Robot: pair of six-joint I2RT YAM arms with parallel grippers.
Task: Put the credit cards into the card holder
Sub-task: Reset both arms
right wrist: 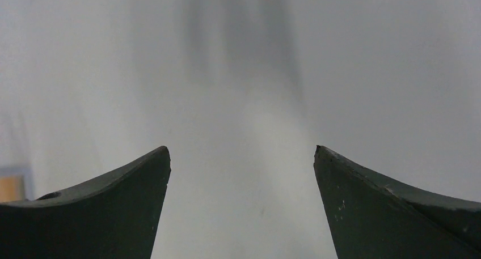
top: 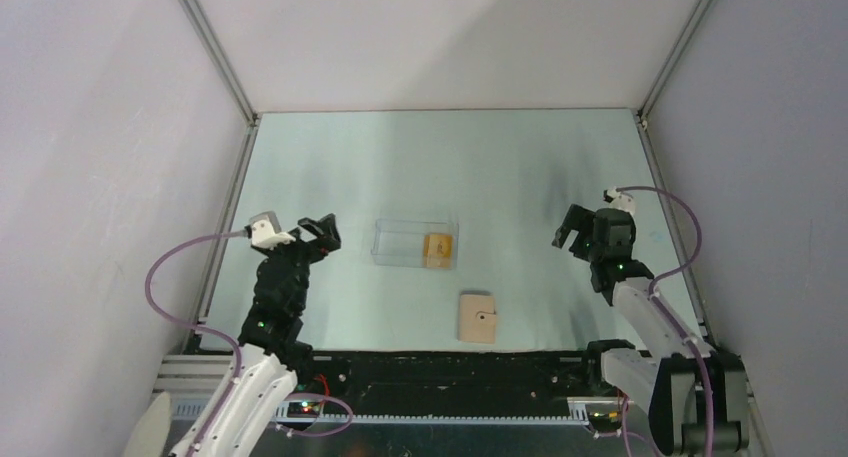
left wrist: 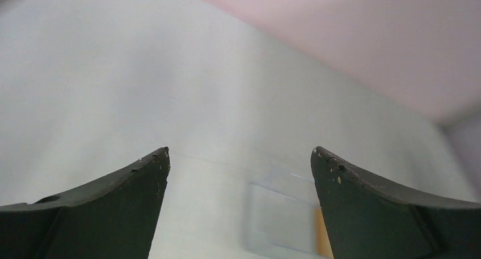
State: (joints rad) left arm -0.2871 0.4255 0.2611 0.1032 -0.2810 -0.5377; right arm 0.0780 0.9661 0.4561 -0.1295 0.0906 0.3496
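Left tool [top: 322, 232] hangs released, jaws wide and empty, at the tabletop's [top: 450, 157] 9 o'clock. At its 3 o'clock stands a clear box [top: 400, 242], the orange credit cards [top: 437, 249] in its right end. The closed card holder [top: 478, 317] lies at the box's 5 o'clock. Right tool [top: 568, 235], at the tabletop's 3 o'clock, is released too, empty.

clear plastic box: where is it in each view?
Top external: clear plastic box mid-table, just beyond the tan wallet.
Left wrist: box low, right of centre, blurred.
Right wrist: only a sliver at the far left edge, cropped.
Shared landmark: the orange cards inside it, seen in left wrist and right wrist too.
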